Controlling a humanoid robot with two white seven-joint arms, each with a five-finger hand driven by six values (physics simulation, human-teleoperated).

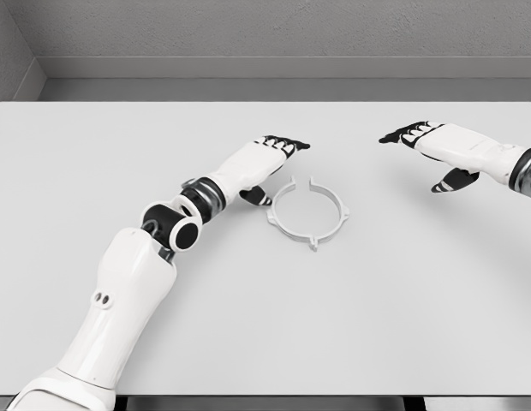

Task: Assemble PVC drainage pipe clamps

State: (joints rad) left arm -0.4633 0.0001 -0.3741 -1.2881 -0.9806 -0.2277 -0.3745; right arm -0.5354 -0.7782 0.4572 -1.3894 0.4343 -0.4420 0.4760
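Pipe clamp (306, 212) lying flat on the desk (77, 171), ungrasped.
Left hand (261, 160) beside its rim, fingers released, apparently poised to grip; right hand (445, 145) well apart, also released.

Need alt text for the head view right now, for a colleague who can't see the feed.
A white ring-shaped pipe clamp lies flat on a pale grey table, held by neither hand. The left robot hand hovers open just left of the ring, thumb near its rim; contact cannot be judged. The right robot hand hangs open well off to the right, fingers pointing left.
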